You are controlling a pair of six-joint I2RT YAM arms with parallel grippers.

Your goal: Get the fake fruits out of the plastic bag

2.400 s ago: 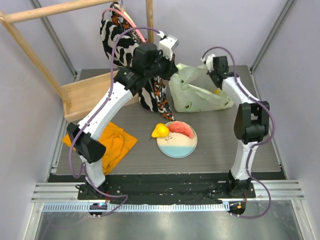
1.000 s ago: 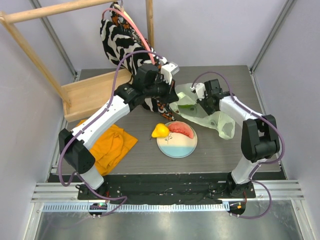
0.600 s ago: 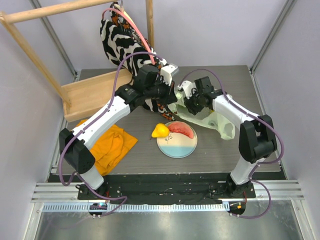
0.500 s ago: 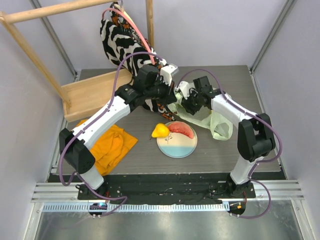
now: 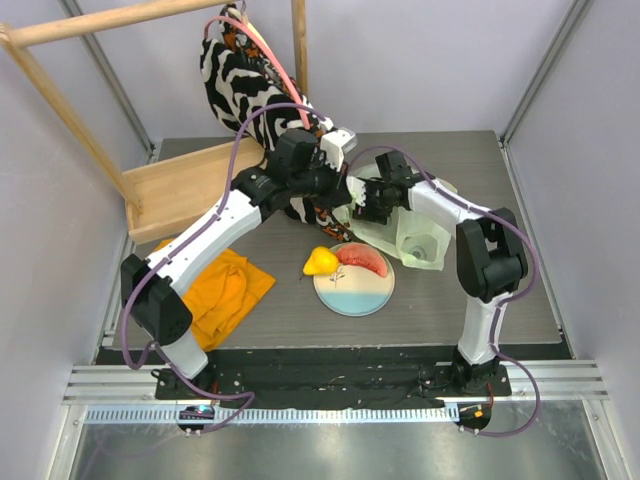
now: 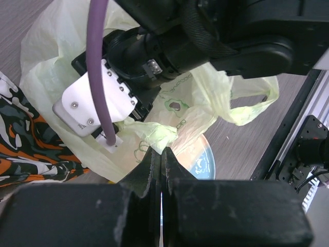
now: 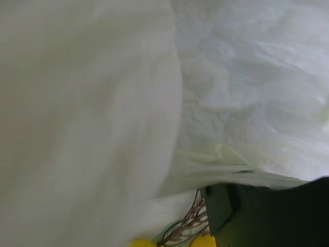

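The pale-green plastic bag (image 5: 412,238) lies crumpled behind the plate. My left gripper (image 5: 346,189) is shut on a pinched fold of it (image 6: 157,135) and holds the mouth up. My right gripper (image 5: 360,204) has pushed into that mouth, and its white wrist block (image 6: 95,110) fills the opening. Inside, film covers nearly everything; one dark finger (image 7: 267,216) stands well right of the middle, so the jaws are apart. Yellow fruit bits (image 7: 136,242) and brown strands (image 7: 191,226) show beside it. A yellow pear (image 5: 320,262) and a red watermelon slice (image 5: 362,258) are outside the bag.
The white-and-blue plate (image 5: 352,292) sits in front of the bag with the slice on it and the pear at its left rim. A zebra-patterned cloth bag (image 5: 240,70) hangs from a wooden frame (image 5: 180,185) at the back left. An orange cloth (image 5: 225,285) lies front left.
My right gripper has swung left from the bag's far side into its mouth, next to the left gripper, and its jaws have spread. The bag has bunched leftward. The left gripper has kept its hold.
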